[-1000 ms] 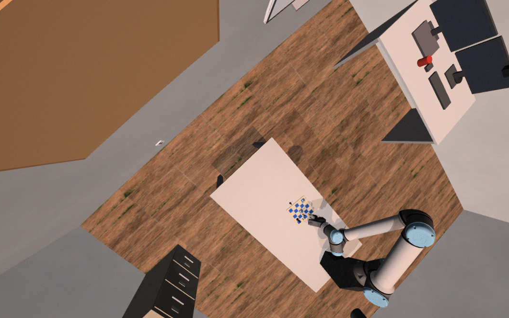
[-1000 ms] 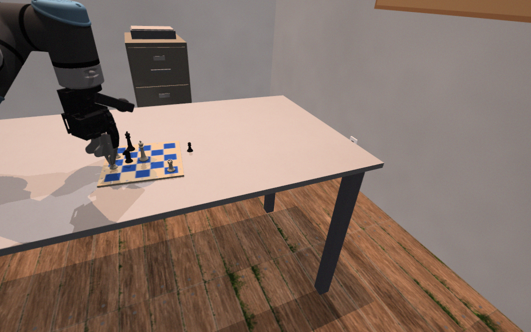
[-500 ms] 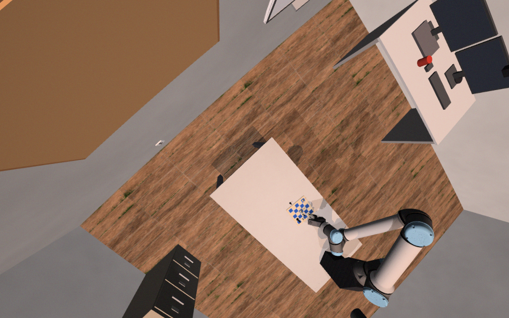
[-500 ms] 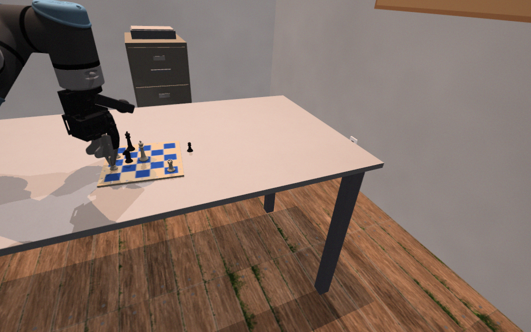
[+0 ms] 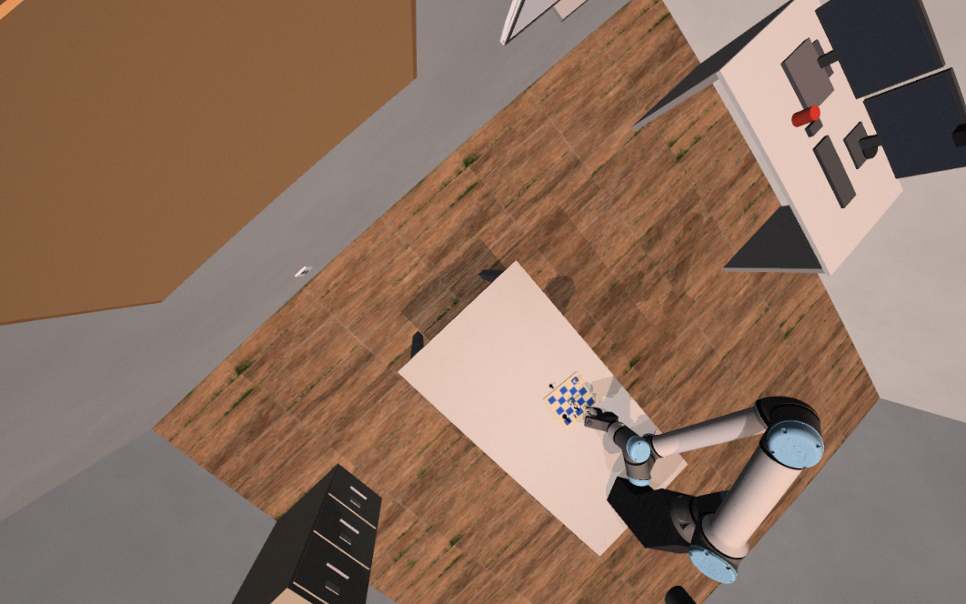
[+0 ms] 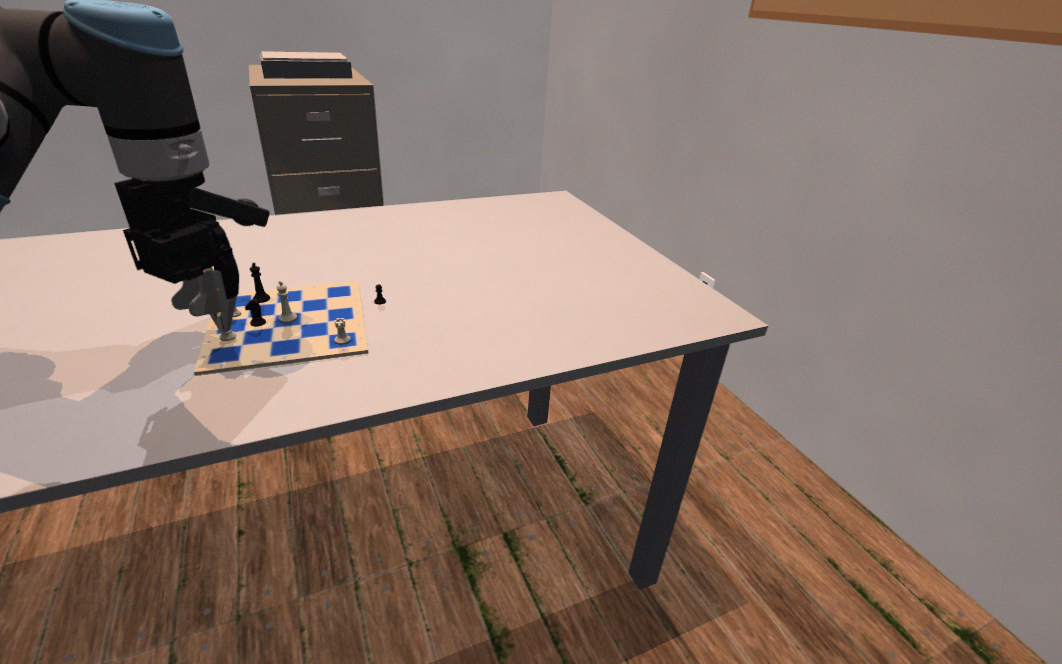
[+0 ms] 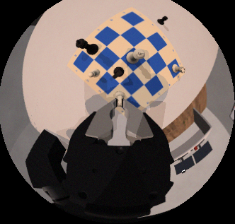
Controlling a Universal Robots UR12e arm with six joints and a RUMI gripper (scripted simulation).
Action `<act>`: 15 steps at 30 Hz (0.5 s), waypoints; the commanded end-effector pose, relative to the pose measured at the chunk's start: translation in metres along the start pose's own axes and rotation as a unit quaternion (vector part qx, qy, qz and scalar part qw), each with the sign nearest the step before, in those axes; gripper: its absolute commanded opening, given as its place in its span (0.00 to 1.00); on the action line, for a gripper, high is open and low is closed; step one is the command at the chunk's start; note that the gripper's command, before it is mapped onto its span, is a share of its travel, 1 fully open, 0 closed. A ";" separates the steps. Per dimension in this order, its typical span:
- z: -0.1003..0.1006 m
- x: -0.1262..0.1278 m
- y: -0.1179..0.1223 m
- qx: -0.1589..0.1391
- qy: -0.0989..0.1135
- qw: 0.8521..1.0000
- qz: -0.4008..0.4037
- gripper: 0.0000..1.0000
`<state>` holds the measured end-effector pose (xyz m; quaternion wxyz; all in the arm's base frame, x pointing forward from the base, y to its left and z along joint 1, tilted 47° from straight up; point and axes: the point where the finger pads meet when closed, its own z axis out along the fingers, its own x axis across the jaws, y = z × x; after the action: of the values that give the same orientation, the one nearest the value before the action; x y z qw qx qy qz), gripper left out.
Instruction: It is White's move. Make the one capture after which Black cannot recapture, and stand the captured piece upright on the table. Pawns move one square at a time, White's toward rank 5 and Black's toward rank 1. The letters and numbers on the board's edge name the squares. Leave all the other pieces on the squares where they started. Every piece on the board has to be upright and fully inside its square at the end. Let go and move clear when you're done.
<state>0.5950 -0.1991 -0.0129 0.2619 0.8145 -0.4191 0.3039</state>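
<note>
The blue and tan chessboard [image 6: 279, 313] lies on the white table; it also shows in the wrist view [image 7: 129, 58] and, small, in the overhead view [image 5: 568, 397]. My gripper [image 6: 224, 317] is shut on a small white pawn-like piece [image 7: 119, 95] and holds it upright, low over a square at the board edge nearest the arm. On the board stand a black king [image 6: 257, 283], a shorter black piece [image 6: 255, 312], a white king [image 6: 285, 302], a white rook [image 6: 341, 330] and a white pawn [image 7: 94, 73]. A black pawn [image 6: 379, 294] stands upright on the table just off the board.
A dark filing cabinet [image 6: 316, 136] stands behind the table. The table's right edge [image 6: 708, 284] lies far from the board. A second desk with monitors [image 5: 847, 112] stands across the room. My arm [image 5: 704, 443] reaches in from the table's corner.
</note>
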 end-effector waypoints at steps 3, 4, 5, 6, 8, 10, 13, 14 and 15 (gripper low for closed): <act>0.000 0.000 0.000 0.000 0.000 1.000 0.000 0.00; 0.000 0.000 0.000 0.000 0.000 1.000 0.000 0.00; 0.000 0.000 0.000 0.000 0.000 1.000 0.000 0.00; 0.000 0.000 0.000 0.000 0.000 1.000 0.000 0.00; 0.000 0.000 0.000 0.000 0.000 1.000 0.000 0.00; 0.000 0.000 0.000 0.000 0.000 1.000 0.000 0.00; 0.000 0.000 0.000 0.000 0.000 1.000 0.000 0.00; 0.001 0.000 0.000 0.000 0.000 1.000 0.000 0.00; 0.001 0.000 0.000 0.000 0.000 1.000 0.000 0.00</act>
<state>0.5952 -0.1994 -0.0132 0.2619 0.8145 -0.4191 0.3039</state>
